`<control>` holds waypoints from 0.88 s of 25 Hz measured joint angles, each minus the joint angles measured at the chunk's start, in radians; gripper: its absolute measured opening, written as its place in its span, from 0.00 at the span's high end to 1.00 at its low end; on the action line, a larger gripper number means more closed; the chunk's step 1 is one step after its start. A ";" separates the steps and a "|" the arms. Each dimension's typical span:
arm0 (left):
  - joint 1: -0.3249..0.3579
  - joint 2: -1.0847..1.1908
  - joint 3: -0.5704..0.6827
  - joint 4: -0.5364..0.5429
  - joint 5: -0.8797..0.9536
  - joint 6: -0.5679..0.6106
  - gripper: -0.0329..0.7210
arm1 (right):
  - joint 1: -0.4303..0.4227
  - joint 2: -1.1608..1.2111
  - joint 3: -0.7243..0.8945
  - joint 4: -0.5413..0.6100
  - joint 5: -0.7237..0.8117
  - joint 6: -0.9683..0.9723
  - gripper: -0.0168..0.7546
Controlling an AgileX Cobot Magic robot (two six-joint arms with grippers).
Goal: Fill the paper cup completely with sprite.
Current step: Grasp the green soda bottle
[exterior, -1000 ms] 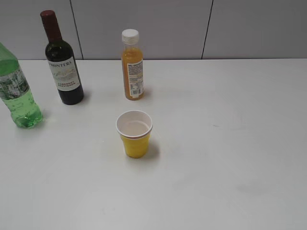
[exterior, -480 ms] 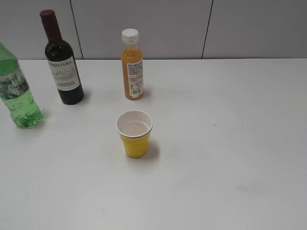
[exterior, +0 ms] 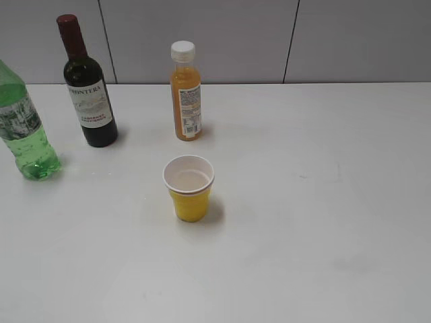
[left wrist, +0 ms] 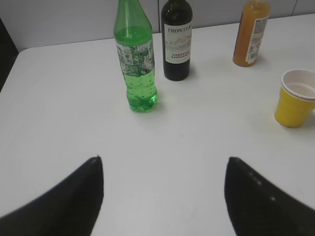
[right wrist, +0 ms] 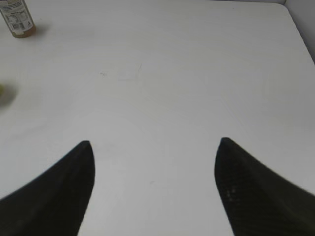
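The yellow paper cup (exterior: 188,188) stands upright at the table's middle, its white inside bare; it also shows at the right edge of the left wrist view (left wrist: 296,99). The green sprite bottle (exterior: 24,128) stands at the far left, upright, and shows in the left wrist view (left wrist: 135,56) ahead of my left gripper (left wrist: 164,160). That gripper is open and empty, well short of the bottle. My right gripper (right wrist: 153,142) is open and empty over bare table. Neither gripper shows in the exterior view.
A dark wine bottle (exterior: 88,87) stands at the back left, next to the sprite bottle. An orange juice bottle (exterior: 186,94) with a white cap stands behind the cup. The white table (exterior: 323,202) ends at a grey wall behind.
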 joint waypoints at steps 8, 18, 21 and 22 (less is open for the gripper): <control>0.000 0.000 0.000 0.001 0.000 0.000 0.18 | 0.000 0.000 0.000 0.000 0.000 -0.001 0.22; 0.000 0.000 -0.017 0.000 -0.073 0.000 0.18 | 0.000 0.000 0.000 0.000 0.000 -0.001 0.22; 0.000 0.000 -0.022 0.002 -0.189 0.000 0.17 | 0.000 0.000 0.000 0.000 0.000 -0.001 0.22; 0.000 0.005 -0.022 0.006 -0.226 0.000 0.16 | 0.000 0.000 0.000 0.000 0.000 -0.001 0.22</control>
